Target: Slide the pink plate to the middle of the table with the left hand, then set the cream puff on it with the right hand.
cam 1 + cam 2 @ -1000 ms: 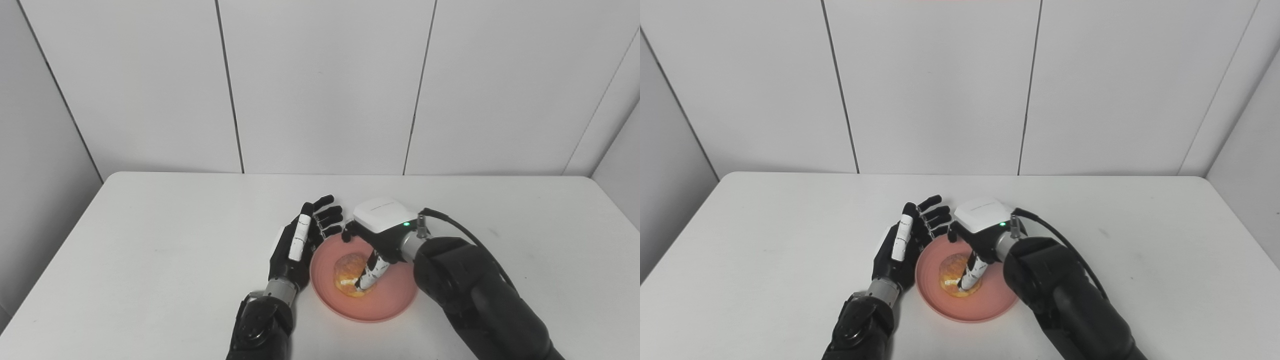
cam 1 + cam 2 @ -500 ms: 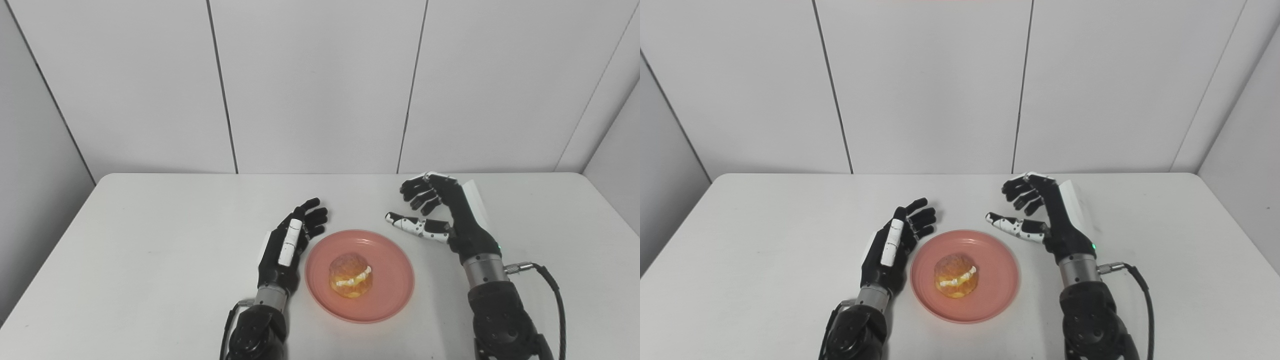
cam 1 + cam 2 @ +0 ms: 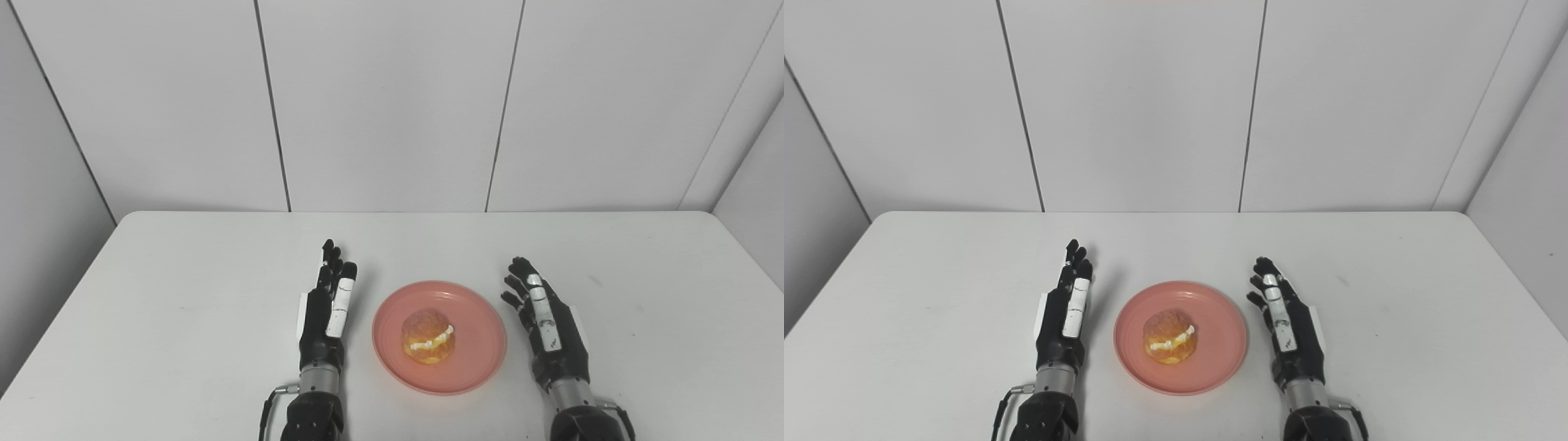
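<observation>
A: Starting w/ the hands, how are they seen?

B: Left hand (image 3: 326, 312) is laid edge-on just beside the plate's left rim, fingers straight and pointed away toward the back wall (image 3: 392, 104). Nothing is held. It's released, fingers stretched out close together, not curled. Whether the rim is touched can't be told; a thin gap seems to be shown.

A: And the right?

B: Right hand (image 3: 548, 327) is placed just beside the plate's right rim, also released, fingers extended and slightly fanned, tilted a bit toward the left. Nothing is gripped, and no contact w/ the plate is seen.

A: Where's the task stuff?

B: Pink plate (image 3: 474, 318) is set flat on the white table (image 3: 184, 294), approx. mid-table left to right, toward the near edge, between the two hands. Cream puff (image 3: 429, 335) is seated on it, about at the plate's centre, upright.

A: Orientation? Long axis?

B: Plate is round, so no long axis is given. Puff is roughly round too; its cream seam is shown on the near side, running left to right and rising a bit toward the right.

A: Anything else nearby, any obstruction?

B: A faint dark mark (image 3: 593, 280) is seen on the tabletop, right of the right hand, well apart from the plate. Cables are seen at both wrists, at the bottom edge.
</observation>
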{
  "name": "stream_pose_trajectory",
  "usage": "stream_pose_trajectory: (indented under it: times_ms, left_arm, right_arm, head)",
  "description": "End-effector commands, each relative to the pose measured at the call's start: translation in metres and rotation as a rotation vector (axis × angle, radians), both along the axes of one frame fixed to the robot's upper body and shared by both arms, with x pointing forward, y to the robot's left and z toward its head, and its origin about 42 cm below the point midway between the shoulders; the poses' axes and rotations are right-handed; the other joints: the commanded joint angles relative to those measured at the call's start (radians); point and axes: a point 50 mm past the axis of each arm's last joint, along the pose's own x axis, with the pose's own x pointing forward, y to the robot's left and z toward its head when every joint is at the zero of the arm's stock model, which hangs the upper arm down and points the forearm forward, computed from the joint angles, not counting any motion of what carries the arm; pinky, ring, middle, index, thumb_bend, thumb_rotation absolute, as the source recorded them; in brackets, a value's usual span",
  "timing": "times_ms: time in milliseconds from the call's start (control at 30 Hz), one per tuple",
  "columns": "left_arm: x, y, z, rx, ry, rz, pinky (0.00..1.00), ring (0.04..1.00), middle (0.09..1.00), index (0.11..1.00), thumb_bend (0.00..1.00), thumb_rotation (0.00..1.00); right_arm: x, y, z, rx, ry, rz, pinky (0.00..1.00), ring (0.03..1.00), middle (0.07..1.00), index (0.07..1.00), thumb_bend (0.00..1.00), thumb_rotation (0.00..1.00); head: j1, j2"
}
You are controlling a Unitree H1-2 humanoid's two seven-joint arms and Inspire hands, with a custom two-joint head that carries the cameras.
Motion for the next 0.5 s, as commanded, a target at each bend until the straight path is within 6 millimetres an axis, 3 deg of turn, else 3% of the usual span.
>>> stream_pose_trajectory:
  times_ms: [0,200,467]
  left_arm:
    - [-0.023,0.013,-0.04,0.006,0.133,0.012,1.0,1.0,1.0,1.0,0.9,0.89]
    - [-0.02,0.013,-0.031,0.036,0.146,-0.01,1.0,1.0,1.0,0.995,0.94,0.92]
    - [-0.013,0.013,-0.023,0.045,0.157,-0.028,0.99,1.0,0.997,0.998,0.99,0.93]
  right_arm:
    - [-0.006,0.006,-0.006,0.036,0.014,0.01,0.93,0.945,0.944,0.923,0.84,0.98]
    - [-0.014,0.003,-0.017,0.007,0.039,0.018,0.99,0.962,0.942,0.896,0.81,0.95]
    - [-0.014,0.005,-0.016,-0.043,0.057,0.03,1.0,0.998,0.967,0.92,0.89,1.0]
  head:
    - [-0.002,0.011]
    - [-0.005,0.02]
    - [-0.014,0.044]
